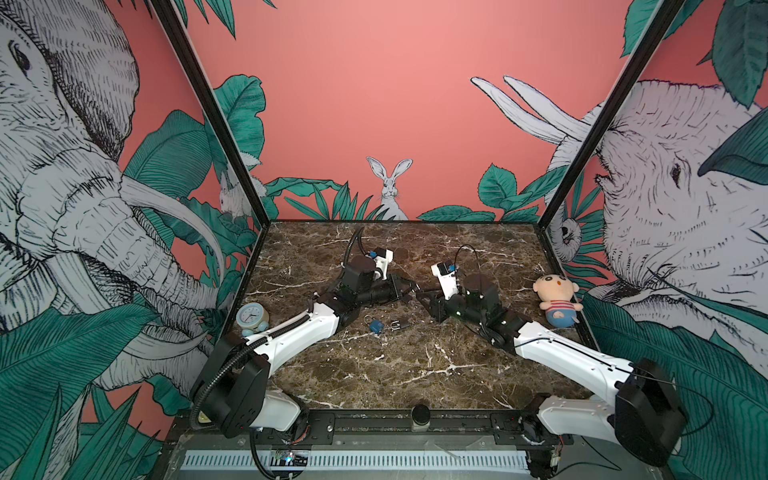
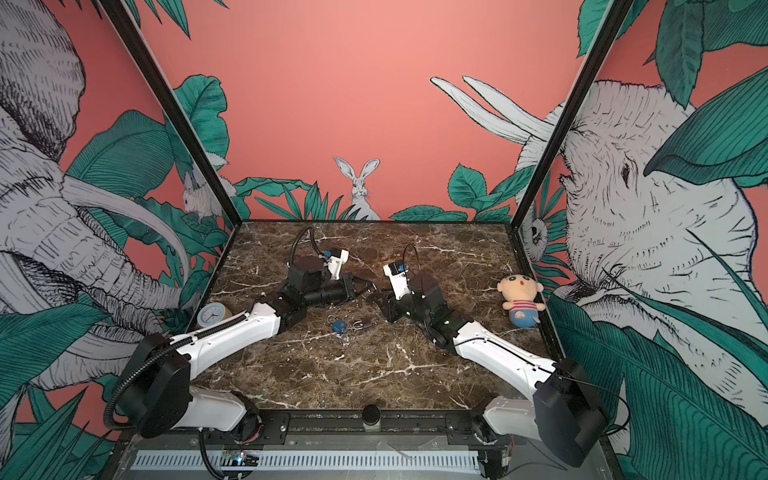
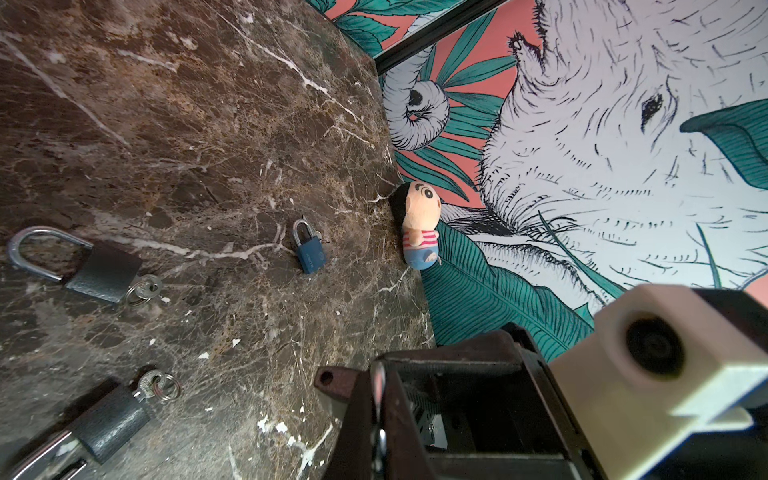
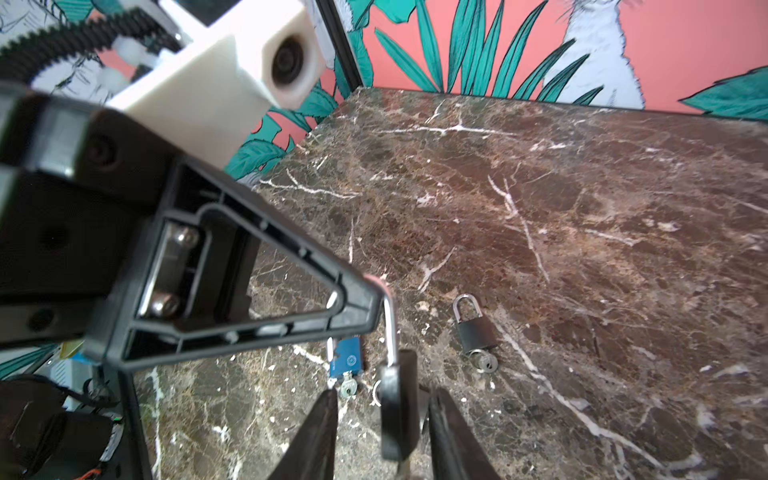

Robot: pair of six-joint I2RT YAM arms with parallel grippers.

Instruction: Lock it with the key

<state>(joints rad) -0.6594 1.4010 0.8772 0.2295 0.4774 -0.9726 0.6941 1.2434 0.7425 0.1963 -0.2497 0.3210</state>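
Pinched tight on shackle of black padlock w/ L gripper, centre of right wrist view; hangs below those fingertips toward bottom centre. Straddled by R gripper w/ fingers parted either side of lock body, clear gap on frame-left side, contact on frame-right side not discernible. Flat on marble tabletop behind: blue padlock lower centre-left & second dark padlock to its right, each w/ key in base.
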